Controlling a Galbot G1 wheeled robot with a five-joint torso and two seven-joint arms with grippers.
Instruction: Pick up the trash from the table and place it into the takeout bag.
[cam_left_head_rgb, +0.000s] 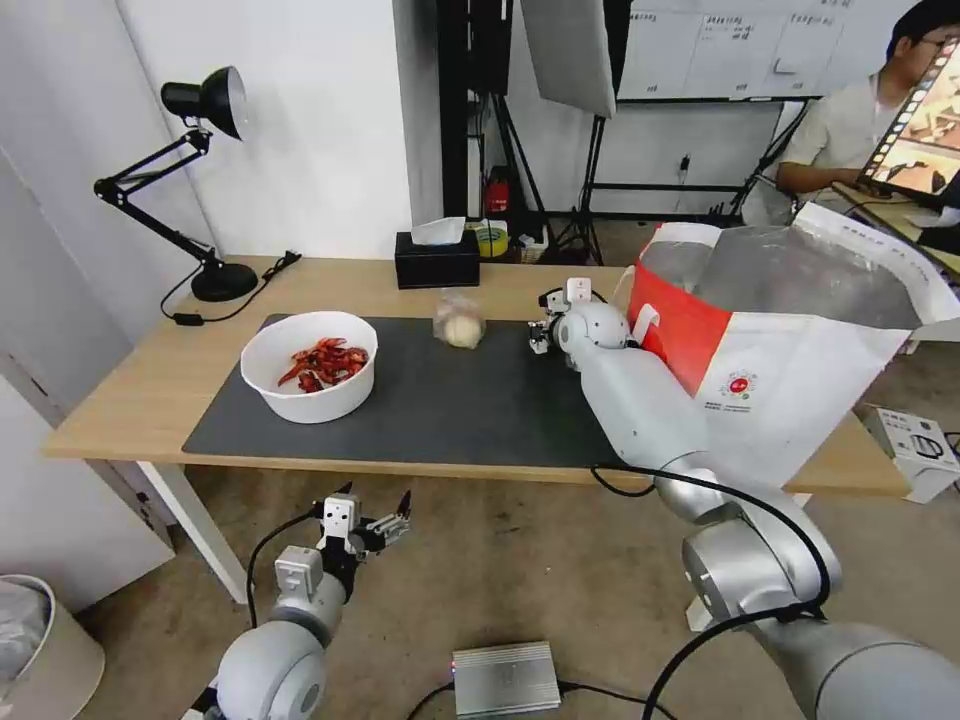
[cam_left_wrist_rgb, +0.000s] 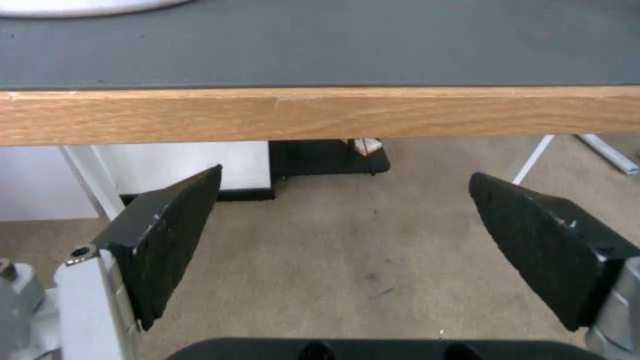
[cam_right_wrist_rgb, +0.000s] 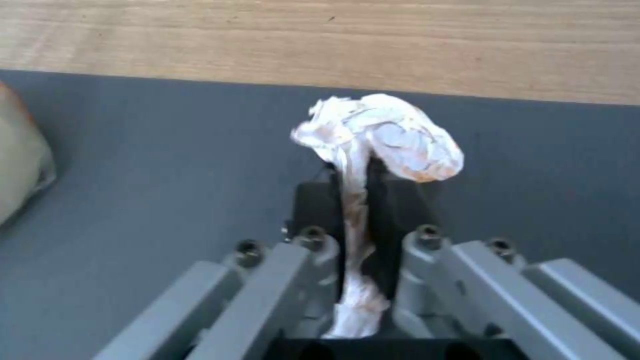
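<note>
White tissue (cam_right_wrist_rgb: 383, 142): 1, crumpled, pinched between right gripper (cam_right_wrist_rgb: 360, 200) jaws, above mat (cam_left_head_rgb: 480, 400)
Bowl (cam_left_head_rgb: 310, 365): 1, on mat
Bagged lump (cam_left_head_rgb: 459, 322): 1, on mat
Takeout bag (cam_left_head_rgb: 790, 350): 1, table's (cam_left_head_rgb: 130, 390) right end
Left gripper (cam_left_wrist_rgb: 343, 220): jaws spread, below table edge

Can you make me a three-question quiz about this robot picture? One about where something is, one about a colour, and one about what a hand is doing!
1. Where is the white bowl?
A. on the dark mat
B. on the floor
C. inside the bag

2. What colour are the shells in the bowl?
A. blue
B. red
C. green

3. What is the right hand doing?
A. open
B. pinching the crumpled tissue
C. holding the lamp

Answers: 1 A, the bowl sits on the mat. 2 B, they look red. 3 B, tissue is squeezed between its fingers.
</note>
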